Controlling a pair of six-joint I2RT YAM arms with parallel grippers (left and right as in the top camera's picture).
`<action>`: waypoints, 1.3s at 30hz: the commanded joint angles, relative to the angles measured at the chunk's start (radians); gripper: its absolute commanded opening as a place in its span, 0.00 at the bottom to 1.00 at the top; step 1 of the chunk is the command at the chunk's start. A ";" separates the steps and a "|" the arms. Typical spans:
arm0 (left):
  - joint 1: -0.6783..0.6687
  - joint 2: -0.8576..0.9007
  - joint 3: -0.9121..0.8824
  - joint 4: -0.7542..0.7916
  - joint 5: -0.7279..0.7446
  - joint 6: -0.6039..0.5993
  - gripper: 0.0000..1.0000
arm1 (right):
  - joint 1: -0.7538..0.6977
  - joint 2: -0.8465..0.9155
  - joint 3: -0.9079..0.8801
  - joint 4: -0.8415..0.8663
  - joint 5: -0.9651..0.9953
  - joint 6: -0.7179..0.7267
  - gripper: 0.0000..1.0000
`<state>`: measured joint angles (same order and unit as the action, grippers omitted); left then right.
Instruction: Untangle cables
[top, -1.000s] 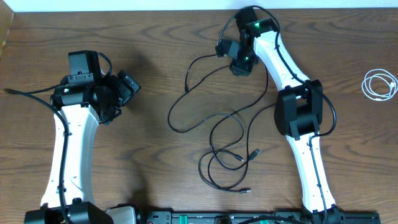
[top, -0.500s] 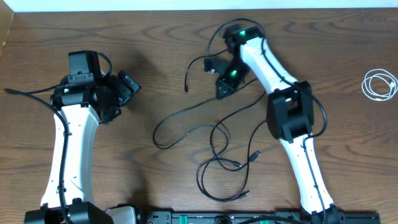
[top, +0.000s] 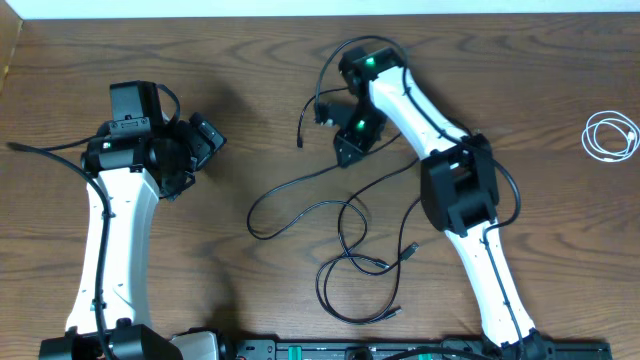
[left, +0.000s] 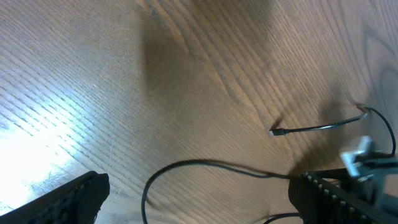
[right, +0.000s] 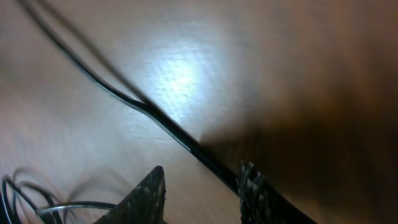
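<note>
Dark wood-grain table (top: 250, 60), w/ a pale wall strip along the far edge. Two white arms reach in from the near edge, one per side.

Black cables (top: 340, 232) lie in a loose tangle at table ctr, between the two arms. There are several overlapping loops, w/ small plug ends poking out on the near side. One strand leads from the tangle toward the far-ctr area, where the right arm is bent over it. A free plug end (top: 300, 141) sits just left of that arm's wrist. White cord (top: 610, 136) is coiled on its own near the right edge, well apart from the black ones and from both arms.

Right gripper (right: 202, 180): jaws part-way apart, pointed down close to the wood. In the wrist cam a single black strand runs diagonally through the gap and passes hard by one finger (right: 252, 186). The pic is blurred, so can't tell if that finger touches it, but the jaws aren't clamped on it.

Left gripper (left: 200, 182): spread wide, holding nothing, over the left part of the table and apart from the tangle. Its cam looks across the wood at a curved black strand and a plug tip beyond it.
</note>
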<state>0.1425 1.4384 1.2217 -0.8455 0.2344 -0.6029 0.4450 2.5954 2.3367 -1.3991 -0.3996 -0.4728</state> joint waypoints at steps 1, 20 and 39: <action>0.003 0.003 0.005 -0.003 0.001 -0.005 0.98 | -0.048 -0.093 0.001 0.042 0.053 0.302 0.38; 0.003 0.004 0.005 -0.003 0.001 -0.005 0.98 | -0.026 -0.104 -0.016 0.084 0.483 1.251 0.55; 0.003 0.004 0.005 -0.003 0.001 -0.005 0.98 | -0.083 -0.102 -0.288 0.223 0.491 1.717 0.47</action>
<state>0.1425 1.4384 1.2217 -0.8459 0.2344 -0.6033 0.4034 2.4733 2.1090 -1.1984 0.1535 1.1995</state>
